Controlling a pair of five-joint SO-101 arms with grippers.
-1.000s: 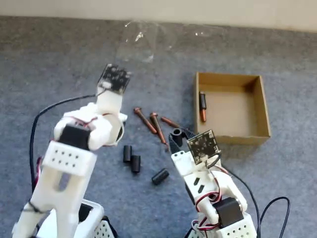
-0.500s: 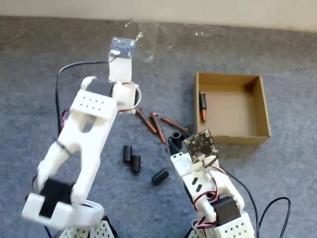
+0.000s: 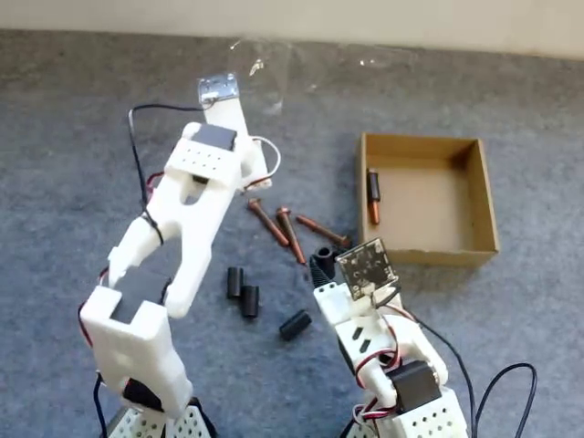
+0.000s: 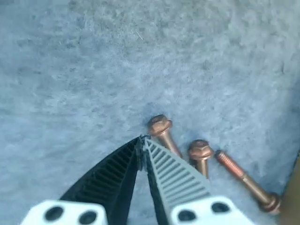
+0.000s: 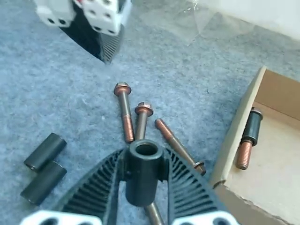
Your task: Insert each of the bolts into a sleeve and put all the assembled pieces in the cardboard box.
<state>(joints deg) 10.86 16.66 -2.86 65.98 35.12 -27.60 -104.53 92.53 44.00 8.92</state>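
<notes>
Your right gripper [image 5: 144,158] is clamped on a black sleeve [image 5: 142,180]. It holds the sleeve open end up, just off the cardboard box [image 3: 438,254] at its left corner nearest the arms.

Three copper bolts [image 3: 290,233] lie loose on the desk [image 3: 82,137], left of the box, fanned out w/ shanks converging toward the held sleeve. The nearest bolt [image 5: 177,146] points its head at the box wall. The other two have their heads away from the arms.

Your left gripper [image 4: 142,139] has its fingers together and nothing in them. Its tip is up off the desk, near the head of the farthest bolt [image 4: 161,129], i.e. the one farthest from the box. Tip and head don't touch. The right wrist cam has that gripper [image 5: 110,54] beyond the bolt heads.

The box holds one assembled piece [image 3: 373,196], a bolt w/ sleeve on, lying against the box's left wall.

Three loose sleeves [image 3: 249,301] lie farther left of the box than the bolts, on the arms' side. Two are side by side; the third [image 3: 295,324] lies apart, closer to the right arm.

A clear plastic bag [image 3: 260,73] lies well beyond the box's far-left corner.
</notes>
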